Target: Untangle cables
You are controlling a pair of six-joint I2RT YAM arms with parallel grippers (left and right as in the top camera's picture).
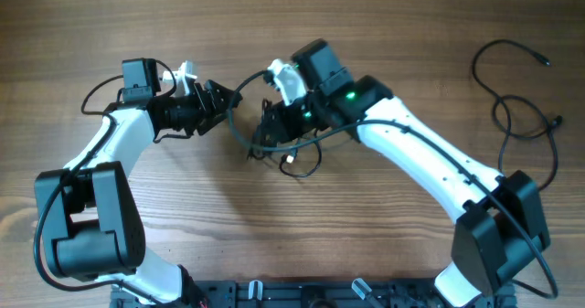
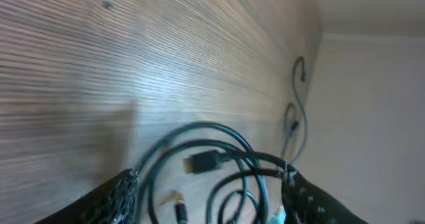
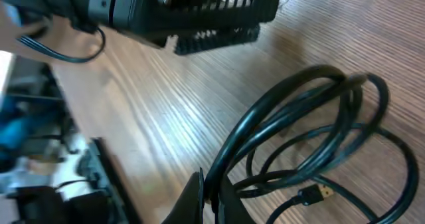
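The cables form a tangled bundle of thin black loops (image 1: 279,148) at the table's middle. My right gripper (image 1: 272,125) is shut on a strand of this bundle; in the right wrist view (image 3: 212,194) the fingers pinch a black cord, and the loops (image 3: 312,117) with a gold-tipped plug (image 3: 320,193) hang beyond. My left gripper (image 1: 218,100) sits just left of the bundle, open. In the left wrist view its fingers (image 2: 209,177) are spread wide with cable loops (image 2: 219,134) and a flat plug (image 2: 204,161) between and beyond them. The strand looping near the left gripper is my right arm's own camera cable.
A separate black cable (image 1: 516,102) lies spread out at the far right of the wooden table (image 1: 183,15), also seen in the left wrist view (image 2: 297,114). The left gripper's black body (image 3: 199,14) fills the top of the right wrist view.
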